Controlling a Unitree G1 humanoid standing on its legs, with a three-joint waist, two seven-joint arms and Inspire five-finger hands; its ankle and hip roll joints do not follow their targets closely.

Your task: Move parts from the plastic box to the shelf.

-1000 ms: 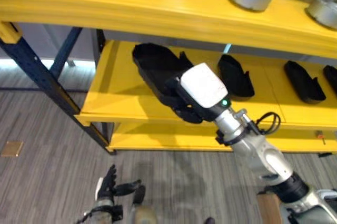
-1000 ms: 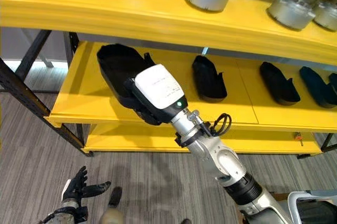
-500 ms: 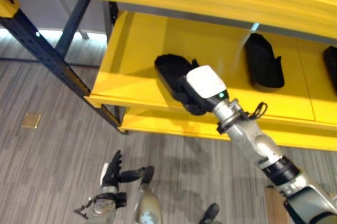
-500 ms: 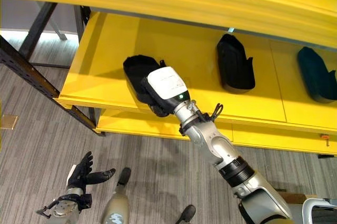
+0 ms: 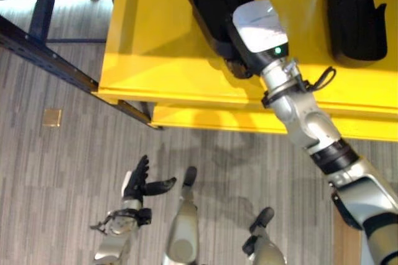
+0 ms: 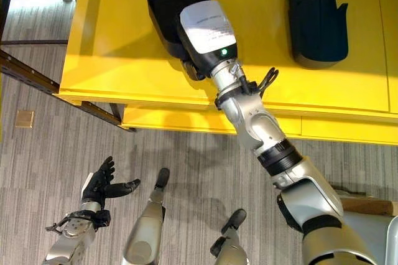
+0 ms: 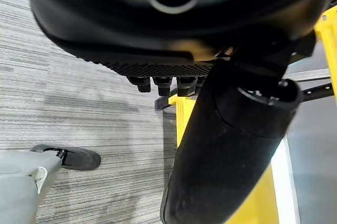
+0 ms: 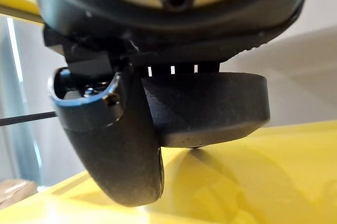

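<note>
**Right hand holds a black part above the yellow shelf**

The right hand [image 6: 194, 60] reaches out over the lower yellow shelf [image 6: 118, 60] and grips a black part [image 6: 166, 10], a long hollow piece with a rounded end. In the right wrist view the thumb [image 8: 113, 145] curls down across the near side of the part [image 8: 210, 108], and the part's underside is held just above the shelf board [image 8: 253, 182], with its shadow just beneath it. The rest of the fingers are hidden behind the part there, so all that can be read is that the hand is closed around it. The part is held over the front left area of the shelf, its length running toward the back.

A second black part [image 6: 316, 16] of the same kind lies on the same shelf, well apart to the right, clear of the arm.

The left hand [image 5: 142, 181] hangs low above the grey striped floor [image 5: 56, 172], in front of the shelf and to the left. Its fingers are straight and spread with the thumb standing out to the side, and it holds nothing. A small brown square [image 5: 52, 116] lies on the floor near the dark blue shelf leg [image 5: 43, 47]
</note>
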